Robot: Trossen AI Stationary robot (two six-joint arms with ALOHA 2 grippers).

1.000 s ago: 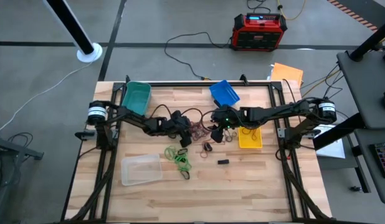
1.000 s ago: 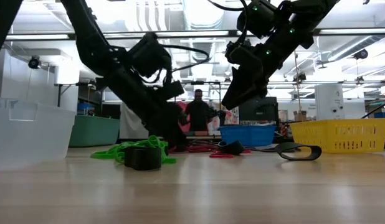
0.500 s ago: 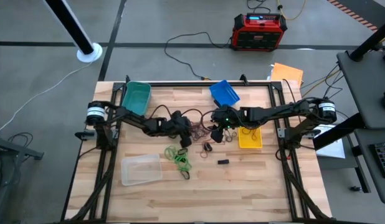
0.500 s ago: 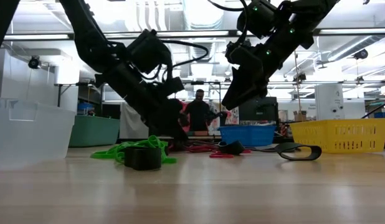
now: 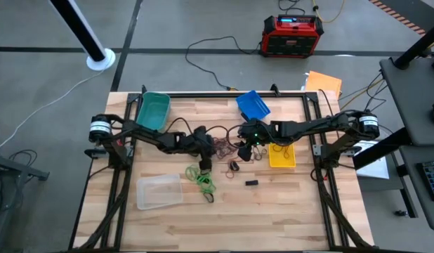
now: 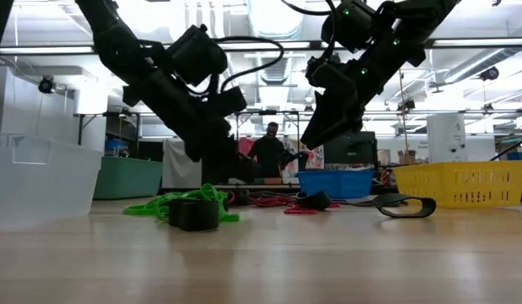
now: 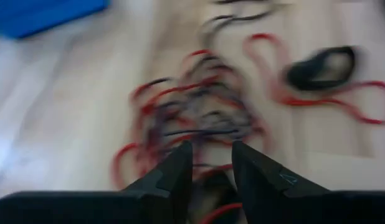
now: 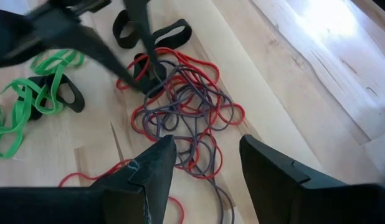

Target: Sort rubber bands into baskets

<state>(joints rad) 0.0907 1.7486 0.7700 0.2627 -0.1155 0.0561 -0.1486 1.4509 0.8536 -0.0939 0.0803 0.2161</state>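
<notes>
- My teal-green basket (image 5: pixel 153 110) sits at the table's (image 5: pixel 287 211) far left corner; I see nothing inside it.
- The clear basket (image 5: pixel 159 191) lies near the left front, and it looks bare from above.
- Just beside its right end lies a bunch of green rubber bands (image 5: pixel 201 177), with a dark band at the bunch's near end.
- My left gripper (image 5: pixel 204 163) hangs just above the table between the green bunch and the tangle of red and dark rubber bands (image 5: pixel 222 146); its fingers (image 7: pixel 180 171) stand a little apart with a red strand between them, and I cannot tell whether they pinch it.
- Compared with a second ago, my left arm has lifted and pulled back toward the left, and its base joint has turned.
- The blue basket (image 5: pixel 253 105) stands at the far middle; I see nothing inside it.
- My right gripper (image 5: pixel 244 150) hovers over the red tangle with its jaws spread and nothing in them, unchanged from before.
- A small black block (image 5: pixel 251 183) lies alone on the table.
- The yellow basket (image 5: pixel 281 156) sits on the right, partly under my right arm.
</notes>
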